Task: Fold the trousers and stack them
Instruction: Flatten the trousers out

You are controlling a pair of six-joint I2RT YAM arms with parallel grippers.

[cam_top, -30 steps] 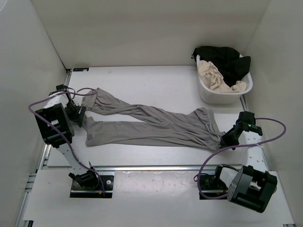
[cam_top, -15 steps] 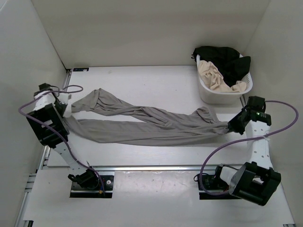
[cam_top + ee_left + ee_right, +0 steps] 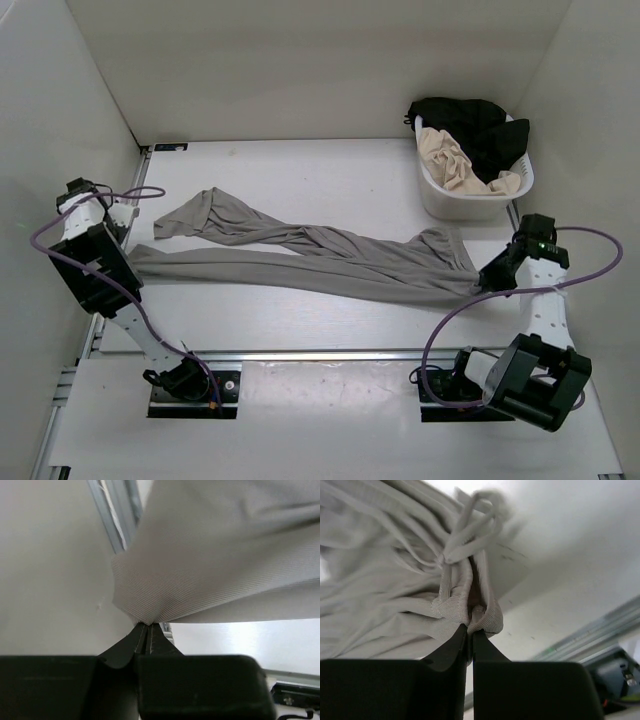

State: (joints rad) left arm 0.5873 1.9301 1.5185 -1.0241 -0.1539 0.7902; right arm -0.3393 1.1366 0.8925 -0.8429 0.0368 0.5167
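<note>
Top external, white table (image 3: 330, 170), white walls (image 3: 300, 60), grey trousers (image 3: 330, 262) stretched across, both jaws clenched on them

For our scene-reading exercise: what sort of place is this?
Probably a robot laundry-folding test cell: white walls enclose the table, left gripper and right gripper hold the trousers taut, a basket holds garments.

Grey trousers (image 3: 310, 262), stretched across table

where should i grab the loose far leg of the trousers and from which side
Grip the loose leg at its hem, from the left: that end lies flat and free on the table, nearest the left tool, though that tool holds the near leg.
</note>
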